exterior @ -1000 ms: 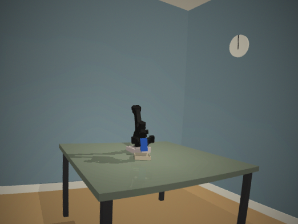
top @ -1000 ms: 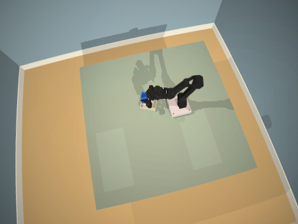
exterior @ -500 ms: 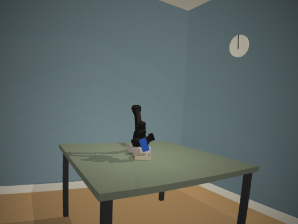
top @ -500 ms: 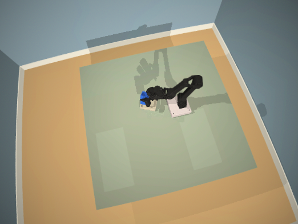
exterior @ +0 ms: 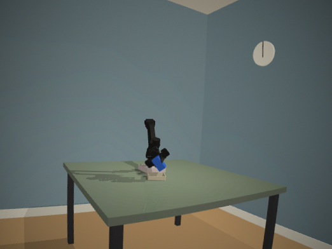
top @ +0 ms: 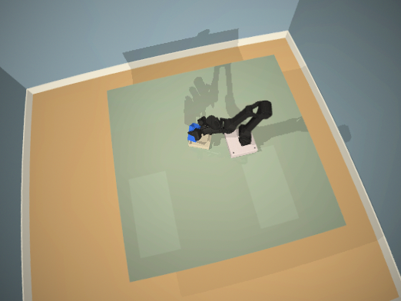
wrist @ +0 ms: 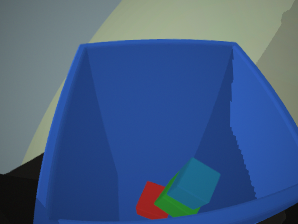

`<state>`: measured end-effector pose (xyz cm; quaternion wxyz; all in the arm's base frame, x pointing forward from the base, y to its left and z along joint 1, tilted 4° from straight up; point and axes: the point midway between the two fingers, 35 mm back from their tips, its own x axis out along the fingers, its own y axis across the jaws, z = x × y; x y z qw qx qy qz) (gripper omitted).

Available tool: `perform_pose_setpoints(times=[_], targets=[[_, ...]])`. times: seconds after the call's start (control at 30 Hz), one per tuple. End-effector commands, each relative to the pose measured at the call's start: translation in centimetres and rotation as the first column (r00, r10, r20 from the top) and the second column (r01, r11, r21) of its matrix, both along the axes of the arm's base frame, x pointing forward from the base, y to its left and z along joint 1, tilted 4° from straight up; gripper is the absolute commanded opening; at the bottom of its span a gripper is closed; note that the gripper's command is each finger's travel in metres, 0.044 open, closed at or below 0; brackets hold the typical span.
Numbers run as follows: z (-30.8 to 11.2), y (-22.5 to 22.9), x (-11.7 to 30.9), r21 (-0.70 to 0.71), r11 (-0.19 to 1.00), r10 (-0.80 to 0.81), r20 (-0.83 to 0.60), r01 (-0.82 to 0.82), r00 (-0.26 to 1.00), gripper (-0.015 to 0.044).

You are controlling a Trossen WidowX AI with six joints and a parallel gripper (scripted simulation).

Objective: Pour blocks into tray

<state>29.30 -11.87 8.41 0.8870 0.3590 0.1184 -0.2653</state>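
The blue cup [top: 191,138] [exterior: 159,164] [wrist: 160,100] is held tilted just above the tray. The wrist view looks into it: a red block [wrist: 148,202], a green block [wrist: 172,200] and a teal block [wrist: 194,183] lie together inside, near the cup's near wall. My gripper [top: 197,128] [exterior: 157,159] is shut on the cup, one finger on each side. The shallow beige tray [top: 199,146] [exterior: 156,178] stands on the table, partly hidden under the cup and gripper in the top view. Most of its inside is hidden.
The arm's pinkish base plate [top: 242,151] is beside the tray, on its right in the top view and behind it in the exterior view. The arm stands on it. The green table [top: 207,215] [exterior: 197,190] extends around them.
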Motion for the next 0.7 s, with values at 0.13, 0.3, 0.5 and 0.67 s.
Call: perform_pose_setpoints(times=[0.13,0.3,0.5,0.67], targets=[[-0.06,-0.06,0.03,0.145,0.987,-0.079,0.065,0.069,0.995,0.0],[-0.13,-0.06,0.07,0.238,0.966,-0.129,0.097,0.103,0.987,0.0],[-0.21,-0.07,0.1,0.347,0.928,-0.193,0.13,0.138,0.973,0.0],[-0.28,-0.07,0.14,0.436,0.886,-0.248,0.151,0.16,0.957,0.0]])
